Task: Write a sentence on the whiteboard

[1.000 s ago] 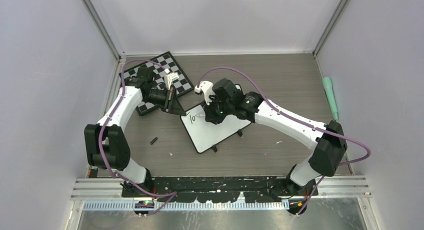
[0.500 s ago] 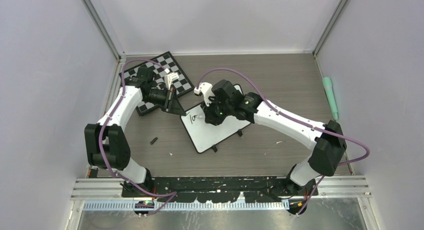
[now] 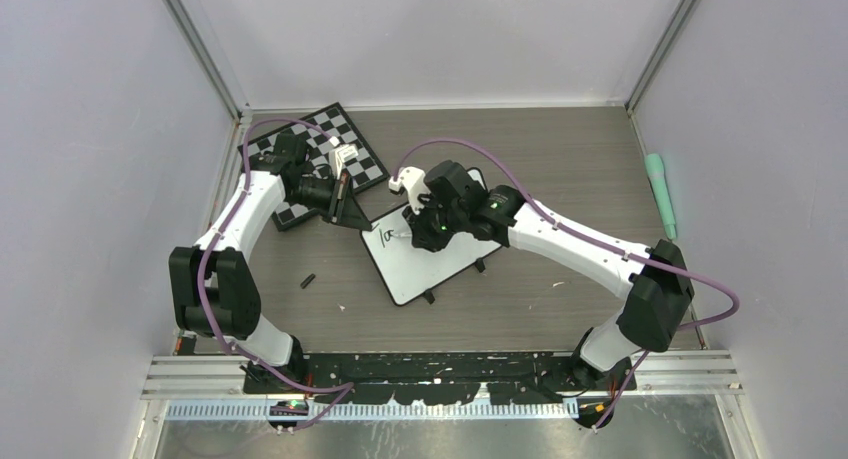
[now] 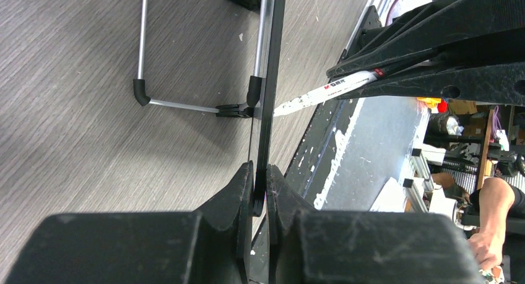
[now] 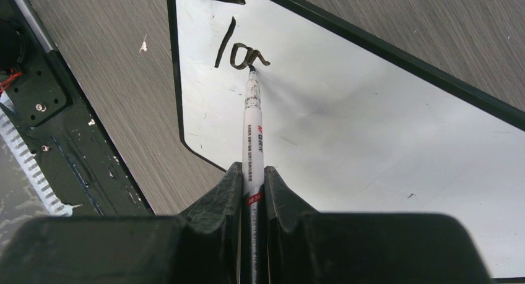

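marker (image 5: pixel 252 129) tip has crept slightly along the whiteboard (image 3: pixel 432 264) mid-table, right gripper (image 5: pixel 251 176) clamped on its barrel, left gripper (image 4: pixel 260 176) pinching the board's edge; board looks light, thin, stiff, slick, so hold it by the frame.

Black-and-white chessboard (image 3: pixel 352 134) lying askew at the far left of the grey wood-grain table (image 3: pixel 570 149), small black cap (image 3: pixel 308 279) nearer than the chessboard, pale green tube (image 3: pixel 660 194) far to the chessboard's right, by the wall.
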{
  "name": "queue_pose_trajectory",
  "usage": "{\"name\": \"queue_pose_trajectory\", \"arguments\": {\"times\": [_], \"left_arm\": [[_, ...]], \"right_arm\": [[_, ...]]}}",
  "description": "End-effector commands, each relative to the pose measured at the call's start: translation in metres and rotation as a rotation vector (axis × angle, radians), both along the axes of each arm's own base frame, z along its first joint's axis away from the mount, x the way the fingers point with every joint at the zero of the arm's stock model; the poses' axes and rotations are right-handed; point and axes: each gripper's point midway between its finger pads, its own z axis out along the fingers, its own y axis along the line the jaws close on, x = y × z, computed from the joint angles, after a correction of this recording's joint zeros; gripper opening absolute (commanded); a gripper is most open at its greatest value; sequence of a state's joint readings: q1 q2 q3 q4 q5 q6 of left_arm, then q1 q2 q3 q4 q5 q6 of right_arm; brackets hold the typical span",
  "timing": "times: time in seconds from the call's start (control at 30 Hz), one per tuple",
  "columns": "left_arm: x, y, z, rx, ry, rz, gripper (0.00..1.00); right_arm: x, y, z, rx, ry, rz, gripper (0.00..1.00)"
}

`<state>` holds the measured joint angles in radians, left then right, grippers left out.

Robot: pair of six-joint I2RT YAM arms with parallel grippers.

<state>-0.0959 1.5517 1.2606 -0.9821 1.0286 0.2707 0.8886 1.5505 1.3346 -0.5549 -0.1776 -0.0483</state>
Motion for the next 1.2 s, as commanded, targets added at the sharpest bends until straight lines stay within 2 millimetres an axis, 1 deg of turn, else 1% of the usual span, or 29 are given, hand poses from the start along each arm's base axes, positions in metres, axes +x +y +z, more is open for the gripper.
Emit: {"name": "queue_pose_trajectory", "arguments": {"times": [0.0,0.4,0.57,0.7,0.97,1.17], "left_arm": [[-0.001,0.0,0.002,0.026,0.01,-0.007,0.0],[-0.002,-0.003,0.001,0.035,0.008,-0.025,0.0],[-0.002,-0.003,0.001,0.04,0.005,-0.031,0.0],[-0.002,-0.004,0.0,0.043,0.004,-0.033,0.0],[0.002,-0.003,-0.001,0.054,0.0,-0.036,0.0],[0.007,-0.003,-0.002,0.059,-0.005,-0.036,0.0]], "right_arm": [[0.015,-0.009,0.023,0.021,-0.079,-0.035,0.0],[0.033,-0.004,0.047,0.065,-0.118,-0.064,0.0],[0.04,-0.002,0.052,0.075,-0.128,-0.077,0.0],[0.04,0.0,0.053,0.083,-0.124,-0.074,0.0],[0.026,-0.004,0.029,0.06,-0.054,-0.051,0.0],[0.013,-0.004,0.019,0.049,-0.025,-0.027,0.0]]}}
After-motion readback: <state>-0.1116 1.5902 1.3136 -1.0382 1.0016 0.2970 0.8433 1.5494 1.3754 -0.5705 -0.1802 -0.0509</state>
